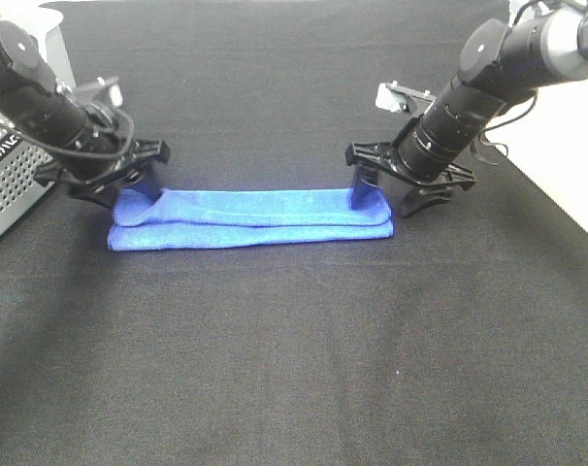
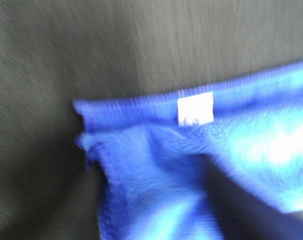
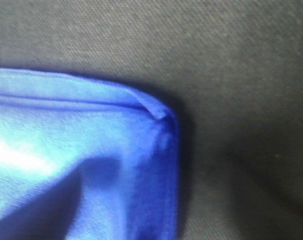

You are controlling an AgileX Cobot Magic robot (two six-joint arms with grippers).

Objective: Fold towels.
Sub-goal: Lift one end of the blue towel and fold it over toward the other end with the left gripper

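A blue towel [image 1: 250, 219] lies folded into a long narrow strip on the black table cloth [image 1: 294, 349]. My left gripper [image 1: 119, 189] is down at the towel's left end, with its fingers apart over the slightly raised corner. My right gripper [image 1: 391, 194] is down at the right end, also with its fingers apart; one finger touches the raised far corner. The left wrist view shows the towel's layered corner [image 2: 156, 165] with a white label [image 2: 195, 108]. The right wrist view shows the folded right corner [image 3: 116, 150]. Blurred fingers show in both wrist views.
A grey perforated metal box [image 1: 3, 184] stands at the left edge, next to my left arm. The black cloth ends at a white surface [image 1: 575, 184] on the right.
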